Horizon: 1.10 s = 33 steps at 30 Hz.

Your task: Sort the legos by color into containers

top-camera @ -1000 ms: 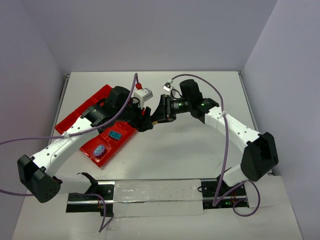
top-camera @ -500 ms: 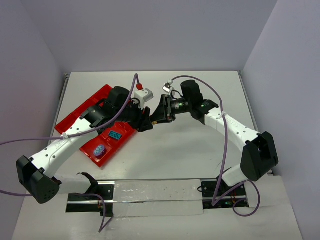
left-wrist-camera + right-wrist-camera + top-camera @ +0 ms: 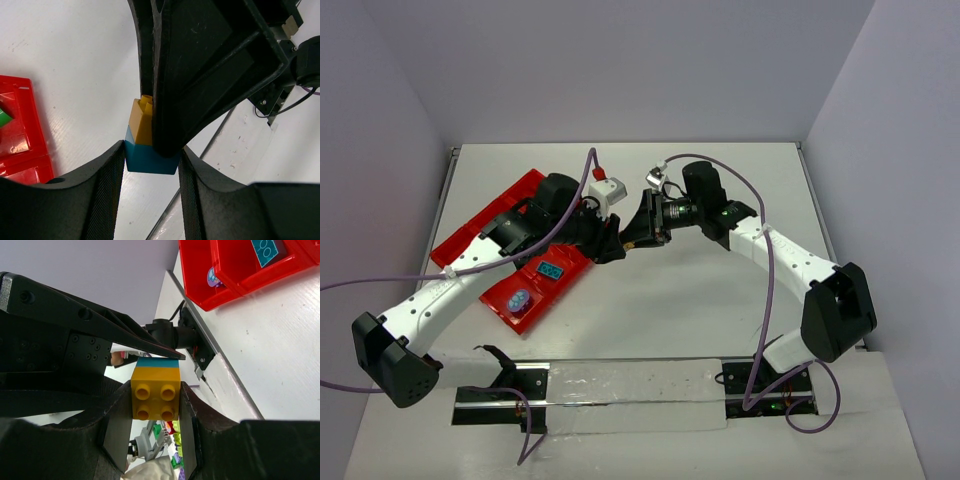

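A two-colour cube is held between both grippers above the table, just right of the red tray. My left gripper is shut on its blue-teal brick, which fills the gap between the fingers in the left wrist view. My right gripper is shut on its yellow brick, studs facing the right wrist camera, with the teal brick behind it. In the left wrist view the yellow brick is partly hidden by the right gripper's black fingers. The cube itself is hidden in the top view.
One tray compartment holds a teal brick and the nearest one holds a small bluish piece. A green brick shows in the tray corner. A rail with a white strip runs along the near edge.
Both grippers have stayed almost still. My left gripper has closed on the cube; my right grip is unchanged.
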{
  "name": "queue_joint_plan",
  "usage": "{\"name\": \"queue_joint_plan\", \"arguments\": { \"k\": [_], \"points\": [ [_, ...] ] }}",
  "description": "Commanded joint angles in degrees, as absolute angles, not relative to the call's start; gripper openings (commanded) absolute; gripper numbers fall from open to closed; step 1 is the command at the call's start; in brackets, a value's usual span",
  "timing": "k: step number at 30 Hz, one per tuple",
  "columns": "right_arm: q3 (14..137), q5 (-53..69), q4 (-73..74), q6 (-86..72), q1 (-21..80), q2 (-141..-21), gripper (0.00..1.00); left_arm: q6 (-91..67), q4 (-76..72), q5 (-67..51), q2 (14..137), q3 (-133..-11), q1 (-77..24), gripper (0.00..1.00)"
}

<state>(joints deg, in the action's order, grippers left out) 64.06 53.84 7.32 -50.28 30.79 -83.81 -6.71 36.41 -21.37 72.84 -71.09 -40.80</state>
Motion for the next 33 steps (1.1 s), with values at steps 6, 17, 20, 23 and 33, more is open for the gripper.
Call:
{"name": "queue_joint_plan", "arguments": {
  "k": [6,17,20,23,33],
  "points": [
    [64.36,58.27,2.26,-51.74,31.29,-82.91,0.45,-5.24,34.69,-22.26,71.66,-70.19,-41.04,0.0],
    [63.9,57.77,4.27,-50.27,30.74,-83.14,0.54,-4.11,36.96,-21.55,72.73,-70.66,-41.04,0.0],
    [64.24,57.3,5.27,-49.4,30.67,-83.15,0.54,-4.22,36.92,-21.36,72.5,-70.58,-41.04,0.0],
    [63.88,56.86,5.53,-49.13,30.67,-82.88,0.5,-4.31,36.65,-21.27,71.98,-70.39,-41.04,0.0],
    [63.16,55.62,5.63,-48.86,30.59,-82.85,0.21,-4.25,37.18,-21.25,71.71,-70.34,-41.04,0.0]
  ]
}}
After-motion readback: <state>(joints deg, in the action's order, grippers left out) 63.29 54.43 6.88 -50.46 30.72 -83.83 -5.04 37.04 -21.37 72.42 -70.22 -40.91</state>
